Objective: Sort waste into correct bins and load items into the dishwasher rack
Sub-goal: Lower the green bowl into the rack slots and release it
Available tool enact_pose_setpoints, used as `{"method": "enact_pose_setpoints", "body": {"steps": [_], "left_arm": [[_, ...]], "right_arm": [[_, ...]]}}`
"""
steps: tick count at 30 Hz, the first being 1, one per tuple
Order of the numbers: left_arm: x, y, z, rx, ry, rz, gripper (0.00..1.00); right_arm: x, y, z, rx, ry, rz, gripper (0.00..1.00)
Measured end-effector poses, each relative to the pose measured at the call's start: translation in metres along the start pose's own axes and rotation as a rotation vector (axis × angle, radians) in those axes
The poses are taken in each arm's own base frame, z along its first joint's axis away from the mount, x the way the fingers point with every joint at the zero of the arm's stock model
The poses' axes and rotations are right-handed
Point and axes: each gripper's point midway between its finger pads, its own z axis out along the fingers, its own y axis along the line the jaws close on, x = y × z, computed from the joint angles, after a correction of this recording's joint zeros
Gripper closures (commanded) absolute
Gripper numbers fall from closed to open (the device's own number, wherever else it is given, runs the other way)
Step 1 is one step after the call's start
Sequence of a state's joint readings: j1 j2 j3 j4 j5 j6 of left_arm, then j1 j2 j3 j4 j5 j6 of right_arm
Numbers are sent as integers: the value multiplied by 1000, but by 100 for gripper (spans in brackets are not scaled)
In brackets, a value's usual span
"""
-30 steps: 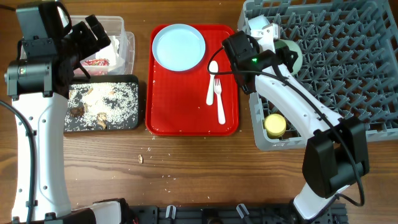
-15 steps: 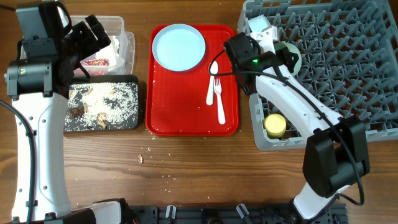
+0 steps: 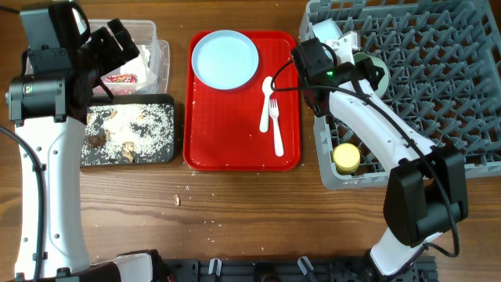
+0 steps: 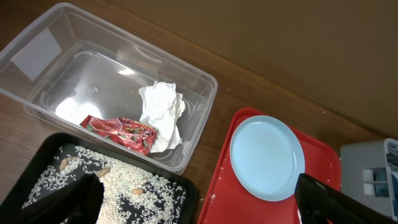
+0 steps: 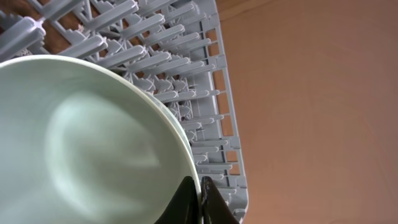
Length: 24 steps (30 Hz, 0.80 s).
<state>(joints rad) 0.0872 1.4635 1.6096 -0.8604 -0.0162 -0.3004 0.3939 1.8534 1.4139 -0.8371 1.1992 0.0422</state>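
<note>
Bowl (image 5: 93,143) in rack (image 3: 438,78), right gripper (image 5: 200,194) closed on its rim.
Right gripper: jaws pinch the mint bowl's rim among the pegs at the rack's 10 o'clock corner; cup (image 3: 346,157) stands at the rack's 7 o'clock corner. Left gripper (image 4: 199,186): spread wide, holding nothing, above the tub (image 4: 99,74) at the table's 10 o'clock. Tub holds napkin (image 4: 161,115) and wrapper (image 4: 121,132); black tray (image 3: 174,129) at 9 o'clock holds rice and scraps. Red tray (image 3: 235,133) at 12 o'clock: plate (image 3: 225,59), spoon (image 3: 266,98), fork (image 3: 275,129).
</note>
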Motion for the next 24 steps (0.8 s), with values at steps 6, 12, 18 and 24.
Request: {"method": "enact_pose_setpoints", "body": {"steps": [6, 12, 18, 24], "left_arm": [[0, 0, 0, 0, 0, 0, 0], [0, 0, 0, 0, 0, 0, 0], [0, 0, 0, 0, 0, 0, 0], [0, 0, 0, 0, 0, 0, 0]], "right_arm": [[-1, -9, 0, 52, -1, -48, 96], [-7, -19, 0, 113, -11, -118, 96], [-8, -5, 1, 33, -16, -207, 96], [-8, -3, 1, 27, -18, -269, 96]]}}
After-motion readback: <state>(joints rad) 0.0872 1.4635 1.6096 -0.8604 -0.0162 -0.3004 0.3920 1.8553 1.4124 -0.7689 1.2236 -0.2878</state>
